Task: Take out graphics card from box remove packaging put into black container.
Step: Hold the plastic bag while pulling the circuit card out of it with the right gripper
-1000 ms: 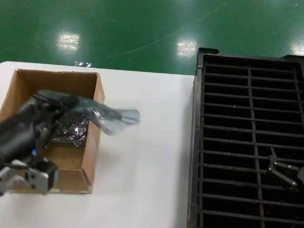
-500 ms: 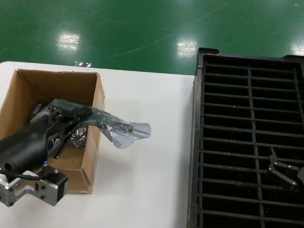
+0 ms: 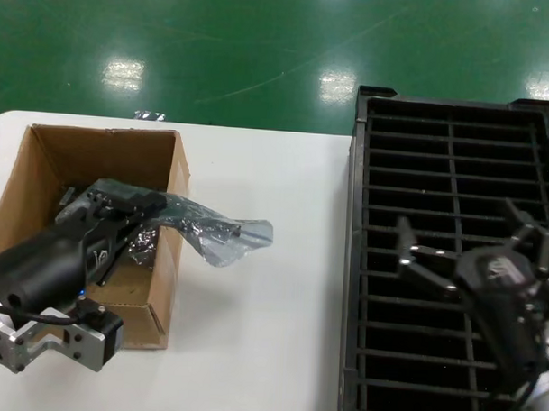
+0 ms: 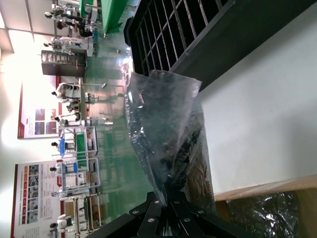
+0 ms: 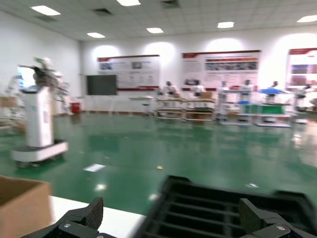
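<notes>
The brown box [image 3: 41, 161] stands at the table's left. My left gripper [image 3: 121, 205] hovers over its right half, shut on the packaging [image 3: 224, 231], a crinkly silver-grey bag that juts out past the box's right wall. In the left wrist view the bag [image 4: 158, 114] rises from my shut left gripper [image 4: 171, 198], and its film is limp, crumpled and see-through. The black container [image 3: 457, 149] lies on the right. My right gripper [image 3: 467, 235] hangs above its middle, open and holding nothing. The right wrist view shows both spread fingertips [image 5: 93, 214] over the container [image 5: 218, 203].
More dark shiny bagged bundles [image 3: 142, 246] lie on the box floor, also seen as bundles [image 4: 267, 213] in the left wrist view. White table top [image 3: 270, 332] separates the box from the container. Green floor lies beyond the table's far edge.
My left gripper carried the bag to the right, further past the box wall, then held still. My right gripper rose and moved left from the container's lower right to above its middle.
</notes>
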You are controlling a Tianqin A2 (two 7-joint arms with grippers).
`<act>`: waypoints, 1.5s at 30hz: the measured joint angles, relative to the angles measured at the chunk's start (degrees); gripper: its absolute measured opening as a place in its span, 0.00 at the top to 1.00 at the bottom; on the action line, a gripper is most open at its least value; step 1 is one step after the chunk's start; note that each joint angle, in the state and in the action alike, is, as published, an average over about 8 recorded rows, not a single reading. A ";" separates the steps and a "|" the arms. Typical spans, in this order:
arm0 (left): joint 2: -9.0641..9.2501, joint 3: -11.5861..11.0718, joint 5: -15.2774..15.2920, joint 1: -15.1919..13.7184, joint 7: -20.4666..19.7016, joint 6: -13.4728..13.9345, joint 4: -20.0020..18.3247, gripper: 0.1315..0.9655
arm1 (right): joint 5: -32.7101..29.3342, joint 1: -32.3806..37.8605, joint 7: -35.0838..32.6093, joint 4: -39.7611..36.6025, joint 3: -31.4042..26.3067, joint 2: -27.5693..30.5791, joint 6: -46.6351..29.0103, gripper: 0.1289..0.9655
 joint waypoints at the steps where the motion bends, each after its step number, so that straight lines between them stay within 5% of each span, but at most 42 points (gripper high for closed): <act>1: 0.00 0.00 0.00 0.00 0.00 0.00 0.00 0.99 | -0.38 0.24 0.78 0.46 -1.20 0.45 0.16 0.02; 19: 0.00 0.00 0.00 0.00 0.00 0.00 0.00 0.99 | -12.46 5.56 17.01 3.90 -20.14 10.49 4.46 0.24; 32: 0.00 0.00 0.00 0.00 0.00 0.00 0.00 0.99 | -22.46 10.83 21.04 -1.60 -22.63 5.62 -0.73 0.60; 36: 0.00 0.00 0.00 0.00 0.00 0.00 0.00 0.99 | -24.50 11.05 21.46 -1.47 -22.55 5.34 -2.68 0.60; 45: 0.00 0.00 0.00 0.00 0.00 0.00 0.00 0.99 | -26.72 10.28 20.66 0.16 -22.49 5.26 -6.08 0.81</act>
